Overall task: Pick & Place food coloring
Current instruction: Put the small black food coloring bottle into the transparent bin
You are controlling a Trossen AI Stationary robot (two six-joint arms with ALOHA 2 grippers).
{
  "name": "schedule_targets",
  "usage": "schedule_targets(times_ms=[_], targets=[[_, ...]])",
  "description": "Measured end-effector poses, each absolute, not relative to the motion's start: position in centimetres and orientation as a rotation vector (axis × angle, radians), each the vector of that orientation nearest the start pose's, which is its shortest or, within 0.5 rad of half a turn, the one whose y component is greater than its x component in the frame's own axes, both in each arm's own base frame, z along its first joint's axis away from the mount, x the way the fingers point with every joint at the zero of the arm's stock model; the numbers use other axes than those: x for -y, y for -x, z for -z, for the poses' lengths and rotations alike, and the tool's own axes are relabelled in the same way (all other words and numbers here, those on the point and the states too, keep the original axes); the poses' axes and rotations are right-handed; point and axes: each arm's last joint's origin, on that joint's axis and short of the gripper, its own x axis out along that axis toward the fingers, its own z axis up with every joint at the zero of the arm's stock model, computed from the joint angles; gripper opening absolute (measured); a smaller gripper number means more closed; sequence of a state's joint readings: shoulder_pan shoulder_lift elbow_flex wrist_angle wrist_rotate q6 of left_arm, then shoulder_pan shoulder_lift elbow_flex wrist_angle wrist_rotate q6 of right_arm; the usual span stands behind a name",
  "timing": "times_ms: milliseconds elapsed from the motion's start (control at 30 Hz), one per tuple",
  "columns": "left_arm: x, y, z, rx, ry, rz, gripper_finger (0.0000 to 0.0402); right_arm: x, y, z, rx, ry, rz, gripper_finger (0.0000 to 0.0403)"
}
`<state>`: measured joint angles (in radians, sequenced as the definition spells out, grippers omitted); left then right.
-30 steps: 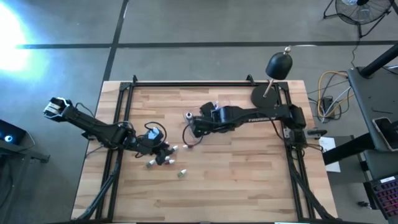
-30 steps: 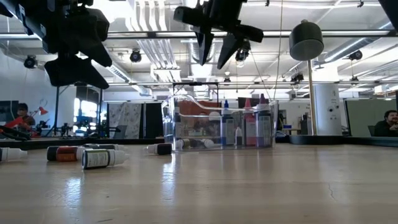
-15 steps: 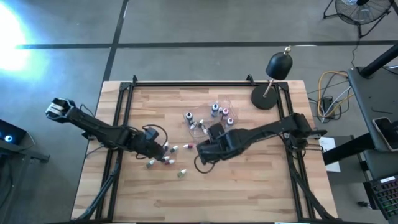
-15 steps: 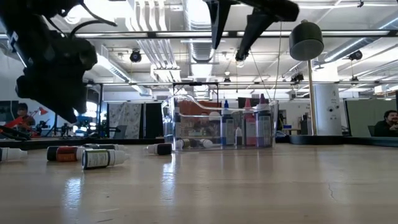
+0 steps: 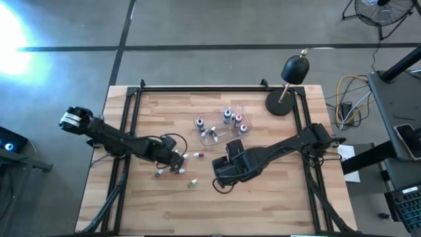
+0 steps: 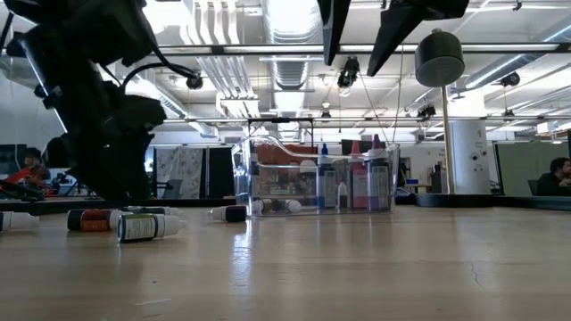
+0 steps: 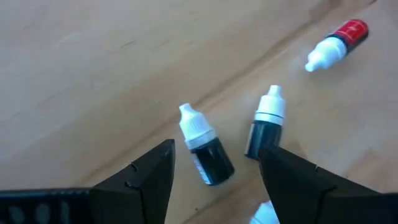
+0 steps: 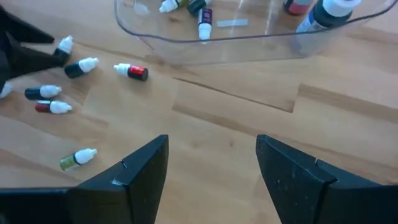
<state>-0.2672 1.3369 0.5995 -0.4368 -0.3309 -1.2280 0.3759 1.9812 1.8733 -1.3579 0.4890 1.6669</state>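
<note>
Both arms moved: left hand (image 7: pixel 214 186) dropped onto the loose bottle cluster, right hand (image 8: pixel 211 180) swung out from over the clear tub (image 5: pixel 223 122), empty.
Left hand open over two dark dropper bottles (image 7: pixel 208 155), nothing gripped; right hand open. Several bottles already in tub, about six loose on the surface (image 5: pixel 276 197); task partway.
</note>
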Motion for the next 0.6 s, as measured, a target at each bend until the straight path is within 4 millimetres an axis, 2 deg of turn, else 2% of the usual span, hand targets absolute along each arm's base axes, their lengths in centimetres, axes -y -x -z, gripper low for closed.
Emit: schedule_targets(times_ms=[333, 600], targets=[[4.7, -21.7, -13.9, -0.954, 0.714, -0.753, 0.0200, -14.0, -35.6, -27.5, -0.846, -0.808, 1.085, 0.0234], [4.2, -22.9, -13.9, -0.953, 0.729, -0.782, 0.0123, -14.0, -35.0, -26.9, -0.919, -0.708, 1.086, 0.0217]])
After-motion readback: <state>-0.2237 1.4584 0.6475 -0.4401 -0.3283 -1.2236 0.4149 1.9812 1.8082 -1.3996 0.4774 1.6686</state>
